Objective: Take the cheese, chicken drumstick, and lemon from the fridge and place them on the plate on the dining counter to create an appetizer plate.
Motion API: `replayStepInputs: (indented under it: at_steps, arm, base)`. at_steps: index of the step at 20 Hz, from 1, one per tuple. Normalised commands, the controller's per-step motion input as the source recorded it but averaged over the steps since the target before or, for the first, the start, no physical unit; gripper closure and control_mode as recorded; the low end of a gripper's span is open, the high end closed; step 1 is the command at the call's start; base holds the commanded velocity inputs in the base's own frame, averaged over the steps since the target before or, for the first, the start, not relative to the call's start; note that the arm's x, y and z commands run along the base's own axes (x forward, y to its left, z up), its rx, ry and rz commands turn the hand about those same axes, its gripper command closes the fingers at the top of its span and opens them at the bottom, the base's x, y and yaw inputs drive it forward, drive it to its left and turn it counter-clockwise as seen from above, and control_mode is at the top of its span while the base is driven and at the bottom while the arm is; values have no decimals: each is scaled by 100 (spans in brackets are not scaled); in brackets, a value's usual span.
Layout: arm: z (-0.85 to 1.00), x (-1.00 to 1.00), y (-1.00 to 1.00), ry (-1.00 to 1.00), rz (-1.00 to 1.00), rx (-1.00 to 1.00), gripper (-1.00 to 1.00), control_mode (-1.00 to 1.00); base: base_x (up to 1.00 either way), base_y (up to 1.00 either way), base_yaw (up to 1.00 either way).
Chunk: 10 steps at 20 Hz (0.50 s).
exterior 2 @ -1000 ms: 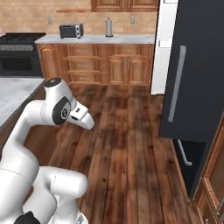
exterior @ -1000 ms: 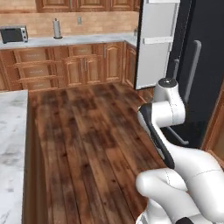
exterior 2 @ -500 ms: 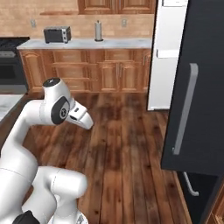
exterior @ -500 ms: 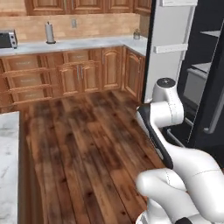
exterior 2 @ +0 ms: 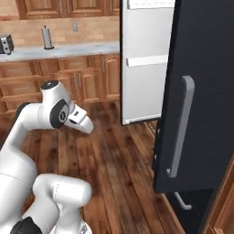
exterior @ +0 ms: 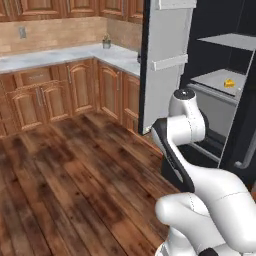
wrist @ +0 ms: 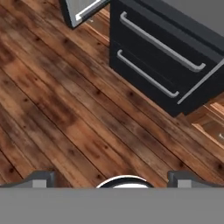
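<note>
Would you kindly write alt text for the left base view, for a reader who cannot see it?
The white arm faces the open fridge; a small yellow-orange cheese wedge sits on a light grey shelf inside. Wooden cabinets under a pale wall counter stand left, above a dark plank floor.

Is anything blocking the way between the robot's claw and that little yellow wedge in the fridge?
Nothing visible does. The fridge stands open, the cheese lies uncovered on its shelf, and the open gripper points at bare floor.
</note>
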Motion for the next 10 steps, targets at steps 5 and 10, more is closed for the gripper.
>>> replayStepInputs:
  at_steps: [5,10]
  arm:
    - [0,0,0,0,0,0,-100,100]
    - [0,0,0,0,0,0,-100,100]
  base:
    - [63,0,-55]
    - [71,0,-52]
